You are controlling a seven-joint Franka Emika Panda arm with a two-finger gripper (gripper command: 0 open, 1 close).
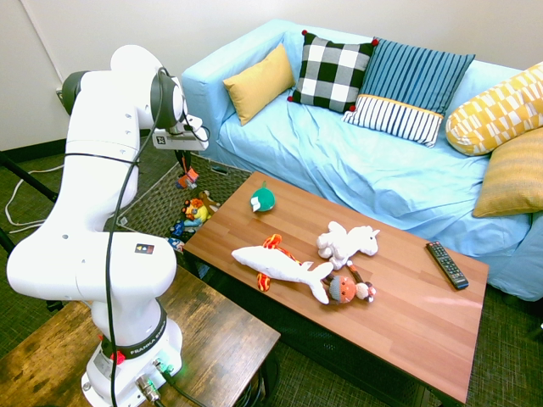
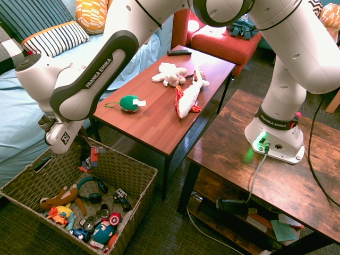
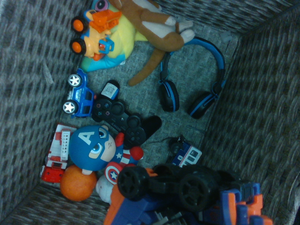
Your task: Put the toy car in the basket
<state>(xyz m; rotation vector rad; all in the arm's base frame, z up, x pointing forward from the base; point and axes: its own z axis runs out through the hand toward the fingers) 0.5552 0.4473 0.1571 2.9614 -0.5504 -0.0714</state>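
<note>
Claw w/ toy car over basket, btwn rim edges.

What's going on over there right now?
The robot's hand is shut on the toy car, holding it over the woven basket. The car isn't down in it yet. Below it, the basket already holds toys, headphones and a game controller. The green round toy is on the table.

Wooden coffee table with green round toy, plush shark, white unicorn, knitted doll, remote.
</note>
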